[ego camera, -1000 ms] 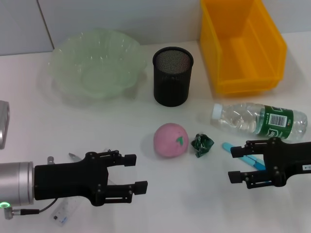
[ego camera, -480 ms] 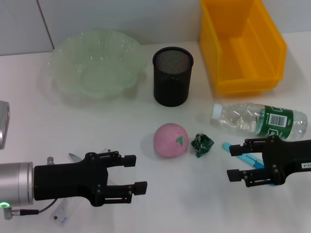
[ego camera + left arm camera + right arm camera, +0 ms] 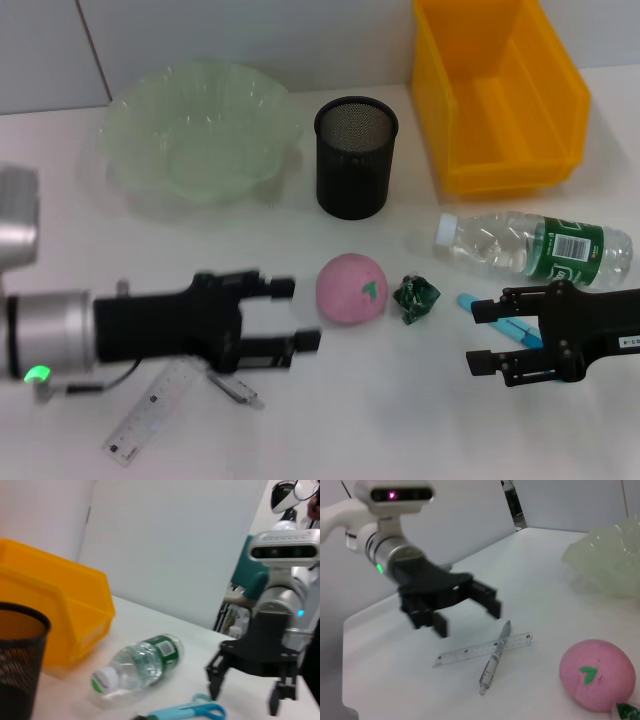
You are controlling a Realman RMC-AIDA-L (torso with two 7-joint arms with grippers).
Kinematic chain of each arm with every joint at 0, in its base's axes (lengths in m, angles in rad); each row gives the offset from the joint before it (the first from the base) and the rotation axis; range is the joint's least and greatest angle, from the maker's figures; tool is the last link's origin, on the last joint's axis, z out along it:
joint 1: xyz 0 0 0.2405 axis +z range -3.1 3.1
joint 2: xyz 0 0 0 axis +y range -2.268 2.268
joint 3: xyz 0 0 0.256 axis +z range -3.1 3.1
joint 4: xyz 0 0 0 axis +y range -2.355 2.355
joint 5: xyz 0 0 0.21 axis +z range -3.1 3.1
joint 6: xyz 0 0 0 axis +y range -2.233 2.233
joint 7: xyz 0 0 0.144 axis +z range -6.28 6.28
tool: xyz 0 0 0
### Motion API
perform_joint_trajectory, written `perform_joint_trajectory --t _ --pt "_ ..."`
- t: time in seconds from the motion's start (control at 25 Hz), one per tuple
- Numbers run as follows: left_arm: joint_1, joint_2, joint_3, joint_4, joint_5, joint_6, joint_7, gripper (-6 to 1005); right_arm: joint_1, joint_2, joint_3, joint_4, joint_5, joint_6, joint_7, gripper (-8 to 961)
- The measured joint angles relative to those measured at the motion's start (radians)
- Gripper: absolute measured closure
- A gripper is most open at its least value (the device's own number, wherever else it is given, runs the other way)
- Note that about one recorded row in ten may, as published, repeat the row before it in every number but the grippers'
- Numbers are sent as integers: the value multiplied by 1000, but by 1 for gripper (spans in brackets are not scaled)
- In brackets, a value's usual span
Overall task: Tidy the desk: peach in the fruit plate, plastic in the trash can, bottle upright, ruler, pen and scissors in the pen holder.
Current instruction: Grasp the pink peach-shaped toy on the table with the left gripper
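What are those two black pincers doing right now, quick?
Left pincer: open, holding nothing, beside the pink round peach.
Right pincer: open, holding nothing.

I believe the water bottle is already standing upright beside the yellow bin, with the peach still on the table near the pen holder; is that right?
Not quite: the water bottle is lying on its side, not upright, as the head view shows. The rest holds: it is in front of the yellow bin, and the peach is on the table near the pen holder.
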Motion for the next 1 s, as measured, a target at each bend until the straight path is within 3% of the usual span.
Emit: perform_joint_trajectory --t 0.44,1.0 --pt "-162 -4 146 3 3 -270 -74 227 -9 -7 9 0 0 1 7 203" --pt "-218 -8 365 2 2 -477 -138 233 -4 -10 11 -5 -8 10 25 203"
